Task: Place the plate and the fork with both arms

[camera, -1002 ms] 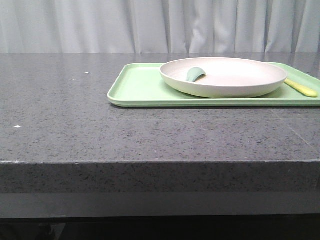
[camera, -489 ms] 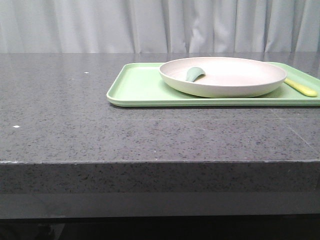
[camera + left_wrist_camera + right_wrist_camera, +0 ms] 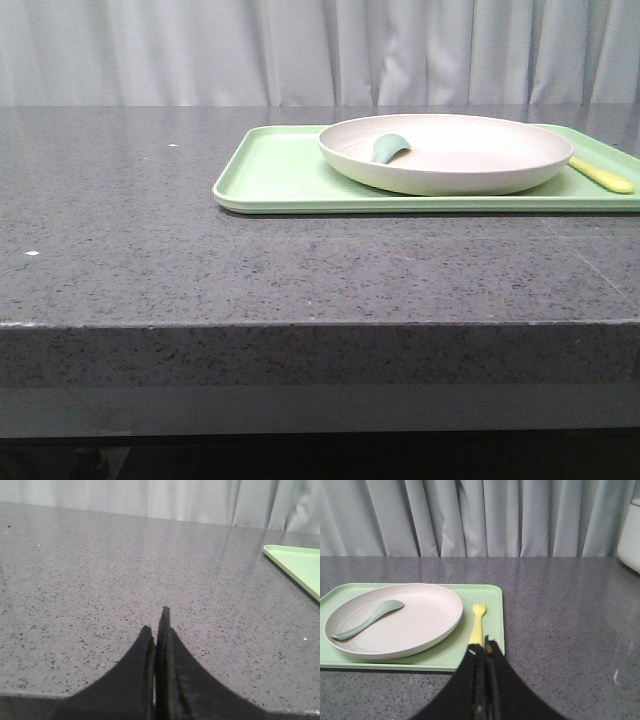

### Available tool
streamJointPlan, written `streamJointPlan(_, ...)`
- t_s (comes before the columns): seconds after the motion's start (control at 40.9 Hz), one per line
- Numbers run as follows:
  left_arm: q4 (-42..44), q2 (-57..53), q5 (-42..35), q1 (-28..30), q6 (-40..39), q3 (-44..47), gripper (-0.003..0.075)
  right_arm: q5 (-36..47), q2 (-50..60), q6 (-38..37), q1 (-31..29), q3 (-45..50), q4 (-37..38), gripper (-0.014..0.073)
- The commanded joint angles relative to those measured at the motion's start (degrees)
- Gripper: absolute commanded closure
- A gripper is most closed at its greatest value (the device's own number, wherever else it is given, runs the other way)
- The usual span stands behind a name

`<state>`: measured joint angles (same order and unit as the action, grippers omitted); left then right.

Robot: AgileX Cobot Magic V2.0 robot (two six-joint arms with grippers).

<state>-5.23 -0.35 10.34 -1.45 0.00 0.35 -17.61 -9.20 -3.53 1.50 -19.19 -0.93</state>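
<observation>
The cream-white plate point(image 3: 447, 152) sits on a light-green tray point(image 3: 280, 175) at the right of the table; it also shows in the right wrist view point(image 3: 395, 620). A grey-green curved piece point(image 3: 390, 148) lies inside the plate. The pale-yellow fork point(image 3: 603, 176) lies on the tray right of the plate, tines pointing away in the right wrist view point(image 3: 477, 622). My right gripper point(image 3: 485, 647) is shut and empty, high above the table and well back from the fork. My left gripper point(image 3: 157, 625) is shut and empty over bare table, left of the tray corner point(image 3: 295, 562). Neither gripper shows in the front view.
The dark speckled stone table point(image 3: 150, 250) has its front edge near the camera. Grey curtains hang behind. A white object point(image 3: 631, 535) stands at the far right in the right wrist view.
</observation>
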Motion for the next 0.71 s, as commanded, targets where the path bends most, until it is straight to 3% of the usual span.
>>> streamJointPlan(0.0,-0.1,-1.2,-5.2,0.0,0.0,0.1,0.0738,4.9,-0.5,0.4,-0.1,-1.7,0.6,0.0661)
streamJointPlan(0.513,-0.1,-1.2,-5.2,0.0,0.0,0.1,0.0738,5.0,-0.5,0.4,-0.1,-1.4,0.6,0.0661)
streamJointPlan(0.685,-0.1,-1.2,-5.2,0.0,0.0,0.1,0.0738,8.1,-0.5,0.4,-0.1,3.4,0.6,0.0661)
